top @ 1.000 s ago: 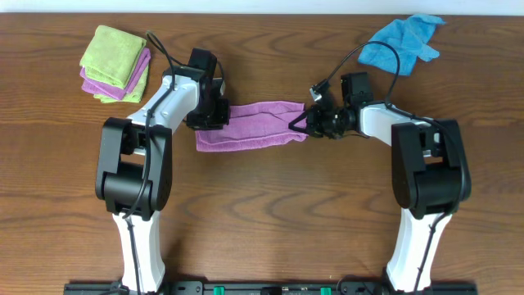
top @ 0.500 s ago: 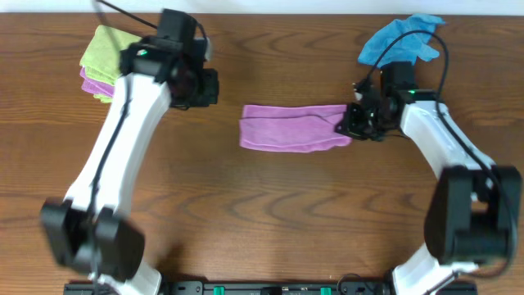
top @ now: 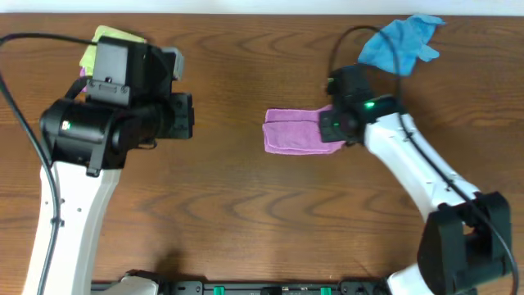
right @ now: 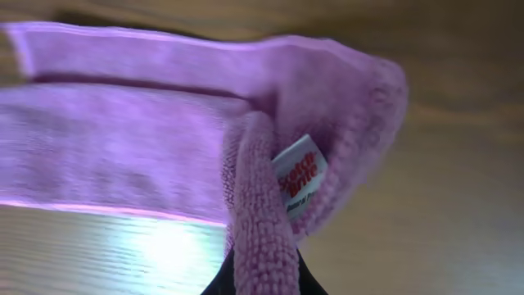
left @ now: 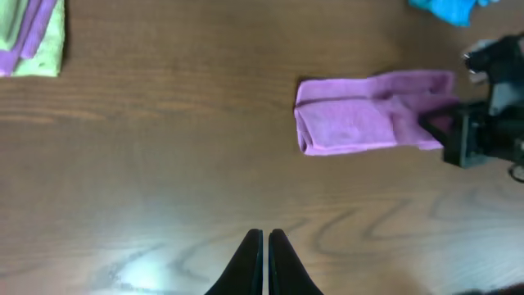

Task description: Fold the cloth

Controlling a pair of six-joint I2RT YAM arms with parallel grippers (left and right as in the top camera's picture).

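Far left, partly hidden beneath the left arm: one square folded stack [top: 110, 34] of green and purple terry cloths. Next, left hand [left: 265, 238] above bare wood-grain surface [top: 229, 213], fingers pressed together on nothing. Right of centre, partly lifted off the wood: one fuzzy purple cloth [top: 295, 133], folded to a rectangle, right edge with white label [right: 296, 176] pinched in right hand [top: 332, 129]. Far right: one crumpled blue cloth [top: 401, 41].
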